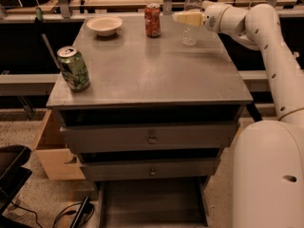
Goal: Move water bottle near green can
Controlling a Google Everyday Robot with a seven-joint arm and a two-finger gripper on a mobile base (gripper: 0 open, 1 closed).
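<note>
— four things on the grey table top [152, 75], is that right?
— four, yes. the water bottle [190, 33] stands upright near the far right corner. the red can [152, 20] is to its left, and a white bowl [104, 25] sits further left along the back edge. the green can [73, 69] stands alone at the near left edge.
— so the bottle and the green can are well apart?
— well apart, towards opposite corners, with bare top between them.
— where is the gripper [183, 18]?
— at the bottle's mid height, reaching in from the right on the white arm [268, 42]. its pale tip lies across the bottle's middle and hides that part. only the white cap, the shoulders and the lower body show.
— does it hold the bottle?
— cannot tell. the tip overlaps the bottle, but whether it is clamped on it or only in front of it does not show.
— anything cut off or unclear?
— the arm runs to the right edge, and the robot's white body [268, 175] fills the lower right corner, cut off there. the benches behind are dark and hard to make out. under the top are two drawer fronts [152, 137] with small knobs.
</note>
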